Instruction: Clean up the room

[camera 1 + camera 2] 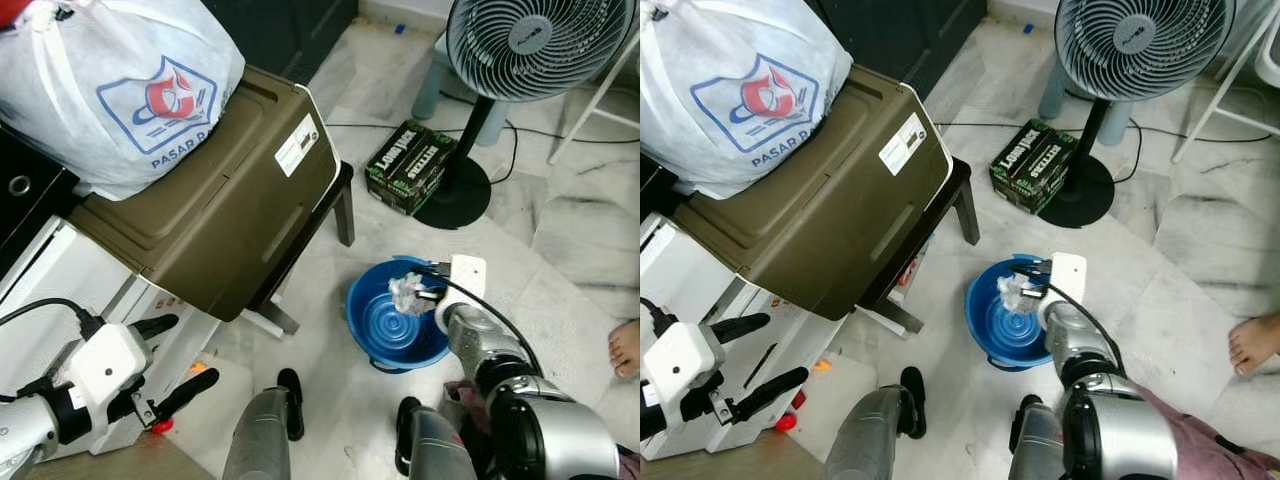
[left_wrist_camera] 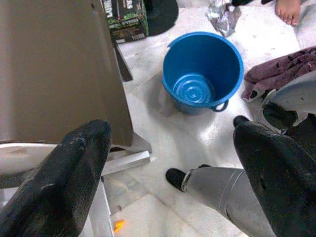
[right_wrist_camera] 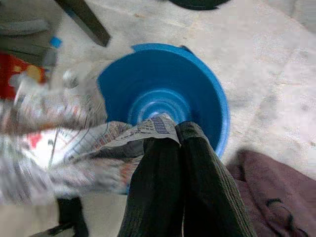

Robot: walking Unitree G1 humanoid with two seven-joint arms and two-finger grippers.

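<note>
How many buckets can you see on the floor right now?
1. The blue bucket stands on the pale floor beside the brown bin, below the right gripper, whose jaws are shut on crumpled newspaper. Others may be hidden behind the bin.

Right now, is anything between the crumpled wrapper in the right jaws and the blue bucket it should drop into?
Nothing visible. The right gripper holds the crumpled wrapper directly over the open blue bucket, whose inside looks bare, with no lid across it.
</note>
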